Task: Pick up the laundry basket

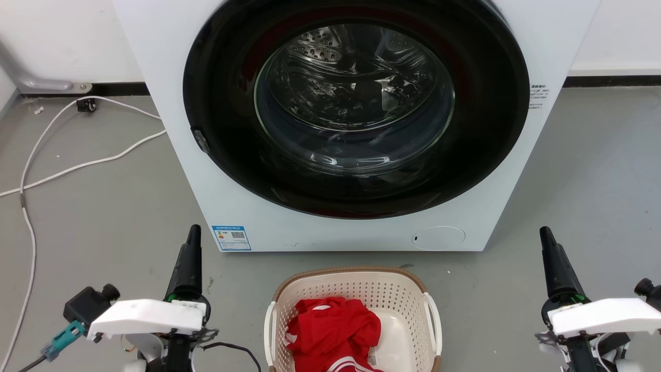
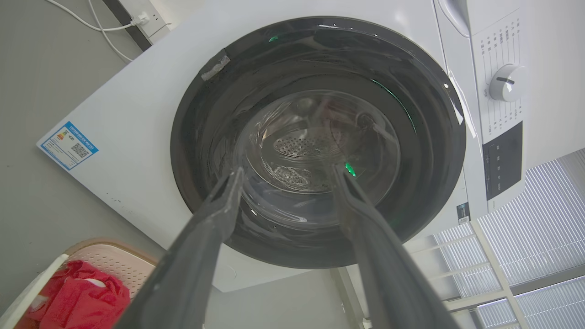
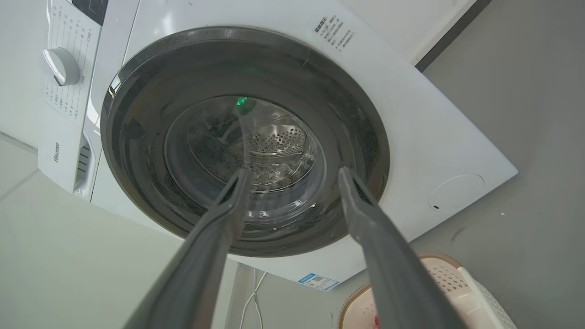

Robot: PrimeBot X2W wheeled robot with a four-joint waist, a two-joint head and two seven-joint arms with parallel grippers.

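**Q:** Where is the laundry basket [image 1: 361,289]?

**A:** On the grey floor [image 1: 103,206], just before the washing machine [image 1: 310,232], with a red garment [image 1: 333,325] inside.

**Q:** And the claws?

**A:** The left gripper [image 2: 288,171] and right gripper [image 3: 292,170] are both spread and empty. They flank the basket, well apart from it, and point at the door.

**Q:** The step in hand?

**A:** Seemingly the reach, not yet begun. Next, each arm likely must lower and swing inward to a white handle [image 1: 434,315].
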